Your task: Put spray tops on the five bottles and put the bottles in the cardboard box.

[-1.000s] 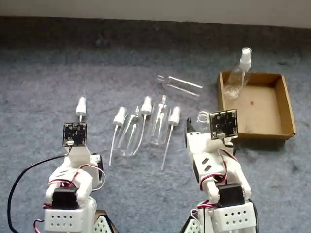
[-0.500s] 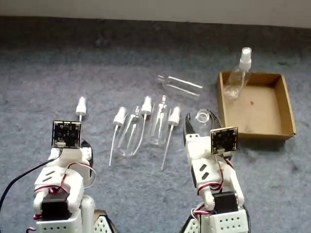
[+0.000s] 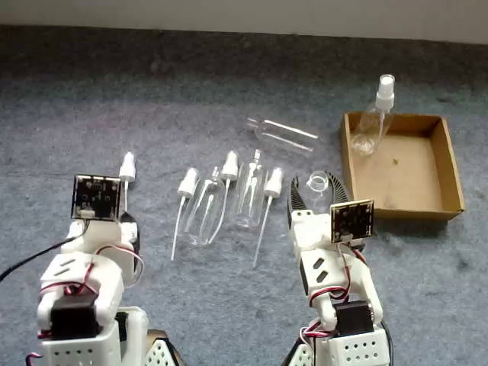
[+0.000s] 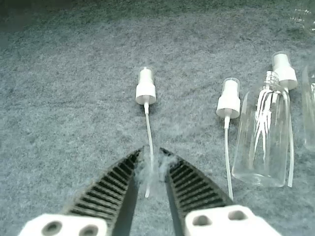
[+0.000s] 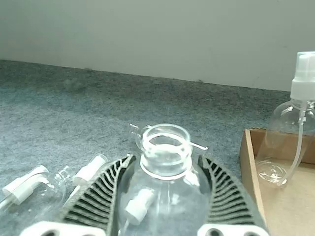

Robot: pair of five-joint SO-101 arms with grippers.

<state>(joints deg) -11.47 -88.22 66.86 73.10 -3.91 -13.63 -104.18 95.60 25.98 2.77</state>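
High view, spray top: a loose spray top (image 3: 127,166) is seen on the carpet (image 3: 69,114) just ahead of the left gripper (image 3: 128,223), with its thin tube pointed back towards the jaws.
High view, open bottle: an open bottle (image 3: 318,182) is held upright in the right gripper (image 3: 315,194), just beside the cardboard box (image 3: 451,168). A capped bottle (image 3: 374,122) is leant in the box's far corner.
High view, risk: the lying bottles (image 3: 249,197) and more tops are crowded between the arms, and could be knocked if an arm is swung across them.
Left wrist view, jaws: they are set narrowly apart, and the tube of the spray top (image 4: 145,89) is caught between the tips of the left gripper (image 4: 153,153). Whether it is touched cannot be told.
Left wrist view, risk: the tube looks thin and springy. If it is pinched off-centre it could be bent or flicked out, and the head left tilted.
Right wrist view, jaws: they are partly open and clamped on the shoulders of the open bottle (image 5: 165,147), with the neck left free above the right gripper (image 5: 166,162).
Right wrist view, risk: the wall is smooth and rounded, so the bottle could be twisted or slipped in the grip if a top is pressed down off-axis. The neck is small, and a missed tube would likely push it askew.
Right wrist view, box: the cardboard box (image 5: 250,167) is seen near, with the capped bottle (image 5: 288,142) inside.
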